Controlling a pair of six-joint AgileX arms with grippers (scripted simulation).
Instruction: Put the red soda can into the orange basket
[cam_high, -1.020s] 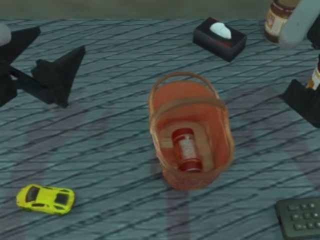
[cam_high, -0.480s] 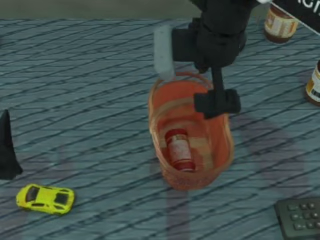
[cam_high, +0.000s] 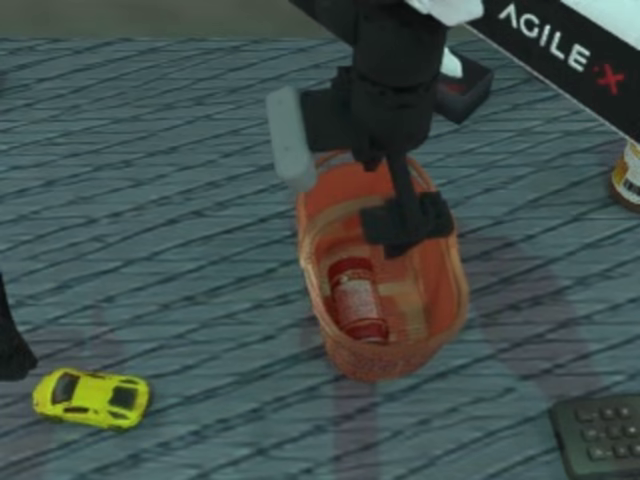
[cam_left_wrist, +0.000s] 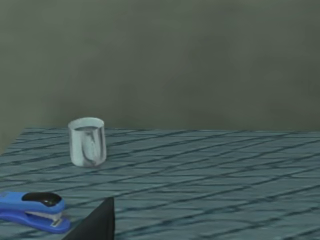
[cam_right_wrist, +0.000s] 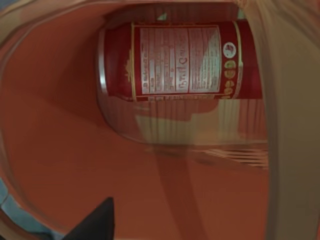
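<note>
The red soda can (cam_high: 356, 299) lies on its side on the pale bottom of the orange basket (cam_high: 448, 300) at the table's middle. The right wrist view shows the red soda can (cam_right_wrist: 180, 60) close up, with its label facing the camera inside the orange basket (cam_right_wrist: 60, 150). My right gripper (cam_high: 405, 224) hangs over the far half of the basket, above the can and apart from it. It is open, with one dark fingertip (cam_right_wrist: 97, 222) showing and nothing held. My left gripper (cam_high: 8, 340) is parked at the table's left edge, open and empty.
A yellow toy car (cam_high: 92, 397) sits at the front left. A dark keypad (cam_high: 600, 435) is at the front right, a jar (cam_high: 628, 175) at the right edge, and a black tissue box (cam_high: 468, 85) behind the arm. A white cup (cam_left_wrist: 87, 141) and blue stapler (cam_left_wrist: 35, 210) stand farther off.
My right arm has swung in from the right and now hangs over the basket, shifting slightly left. The left arm has drawn back to the left edge. The can stays in the basket.
</note>
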